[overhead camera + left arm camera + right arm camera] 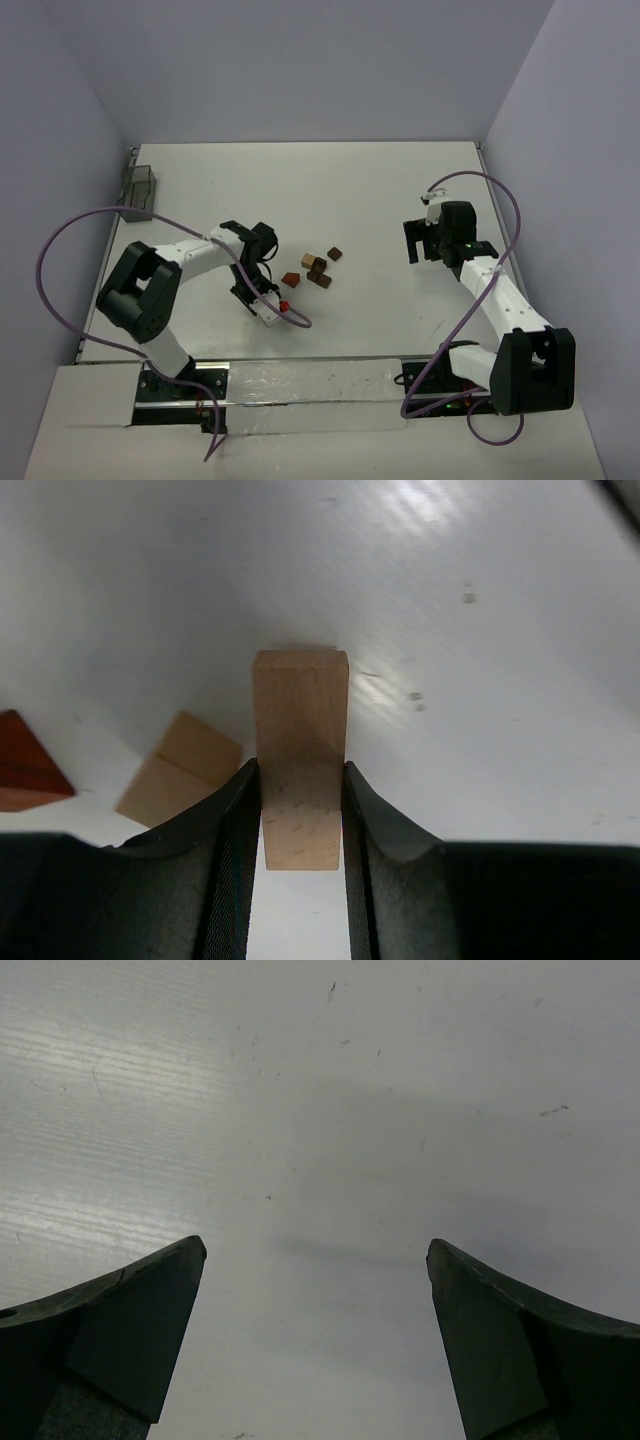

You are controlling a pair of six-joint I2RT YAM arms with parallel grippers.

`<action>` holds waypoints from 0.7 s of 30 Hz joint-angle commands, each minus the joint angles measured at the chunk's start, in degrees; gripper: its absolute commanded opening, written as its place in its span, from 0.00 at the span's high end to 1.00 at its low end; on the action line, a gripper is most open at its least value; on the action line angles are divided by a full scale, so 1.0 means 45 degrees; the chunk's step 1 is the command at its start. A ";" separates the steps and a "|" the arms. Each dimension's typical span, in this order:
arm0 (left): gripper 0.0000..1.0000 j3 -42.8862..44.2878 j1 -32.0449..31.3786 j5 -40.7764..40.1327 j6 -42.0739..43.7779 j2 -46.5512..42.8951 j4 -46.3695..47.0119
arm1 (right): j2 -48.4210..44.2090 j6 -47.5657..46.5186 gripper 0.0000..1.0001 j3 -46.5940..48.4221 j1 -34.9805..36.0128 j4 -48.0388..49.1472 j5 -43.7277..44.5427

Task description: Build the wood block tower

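Tan wood filled the left claw point(300, 780), whose two black fingers point(232, 850) were clenched on the long sides of a tan block point(300, 710). The block stuck out past the fingertips, its far end over the white table point(480, 680); whether it touched the table could not be told. Just left of the claw, in its wrist view, lay a second tan block point(180, 770), turned at an angle. Farther left was a red wedge point(25, 765), cut off by the frame edge. Both sat apart from the held piece.

Seen from above, the other pieces for the tower, a loose cluster of brown blocks point(316, 268), lay low on the table just to the right of the left claw. They sat between the two claws, nearer the left one, with one piece slightly apart at the far right of the group.

The right claw point(315, 1260) hung released, its fingers spread wide with only table between them, well apart from the cluster. A greyish box point(138, 185) sat at the table's far left edge, well beyond the left claw
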 commanded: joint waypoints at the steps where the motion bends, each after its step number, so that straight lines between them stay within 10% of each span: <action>1: 1.00 0.1341 -0.0406 0.0148 0.0491 0.0834 0.0691 | 0.0035 -0.0187 0.00 0.0559 0.0069 0.0096 0.0200; 14: 1.00 0.4170 -0.1278 0.0438 0.0213 0.2964 0.0953 | 0.0090 -0.0246 0.00 0.0550 0.0069 0.0113 0.0219; 21: 1.00 0.3386 -0.1895 0.2487 -0.0628 0.0393 0.0019 | 0.0072 -0.0224 0.00 0.0586 0.0069 0.0094 0.0157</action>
